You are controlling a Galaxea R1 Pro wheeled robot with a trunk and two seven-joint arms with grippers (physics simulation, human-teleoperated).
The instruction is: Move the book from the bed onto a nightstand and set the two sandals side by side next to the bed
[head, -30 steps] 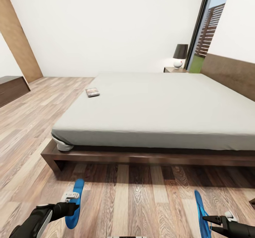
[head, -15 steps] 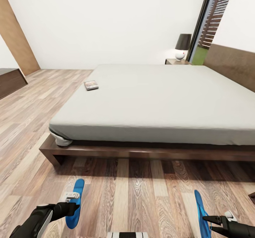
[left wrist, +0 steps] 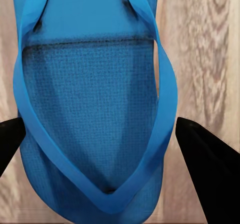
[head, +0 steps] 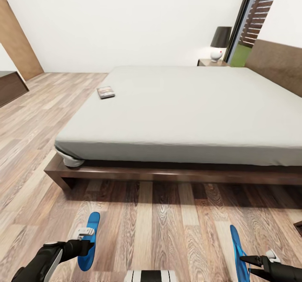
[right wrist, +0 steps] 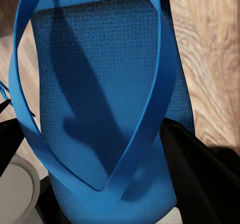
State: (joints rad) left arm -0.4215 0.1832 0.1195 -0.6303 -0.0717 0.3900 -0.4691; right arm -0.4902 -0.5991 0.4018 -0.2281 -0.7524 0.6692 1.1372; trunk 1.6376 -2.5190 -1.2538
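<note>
Each gripper holds one bright blue sandal above the wood floor, in front of the bed. My left gripper (head: 86, 245) is shut on the left sandal (head: 89, 240), whose sole and strap lie between the dark fingers (left wrist: 207, 164) in the left wrist view. At the lower right, my right gripper (head: 247, 262) is shut on the other sandal (head: 238, 250), seen edge-on; its sole (right wrist: 105, 109) shows close up. The bed (head: 184, 105) has a grey mattress and dark frame. The book (head: 105, 92) lies near the mattress's far left edge. A nightstand (head: 212, 63) stands beyond the bed.
A lamp (head: 219, 43) with a dark shade sits on the nightstand beside a tall window (head: 256, 17). A dark low cabinet (head: 10, 87) stands at the far left. A strip of plank floor (head: 167, 223) lies between me and the bed frame.
The whole view has shifted: the bed looms larger and the far wall sits higher in the picture, so the camera moved. Both grippers keep their sandals in the same spots.
</note>
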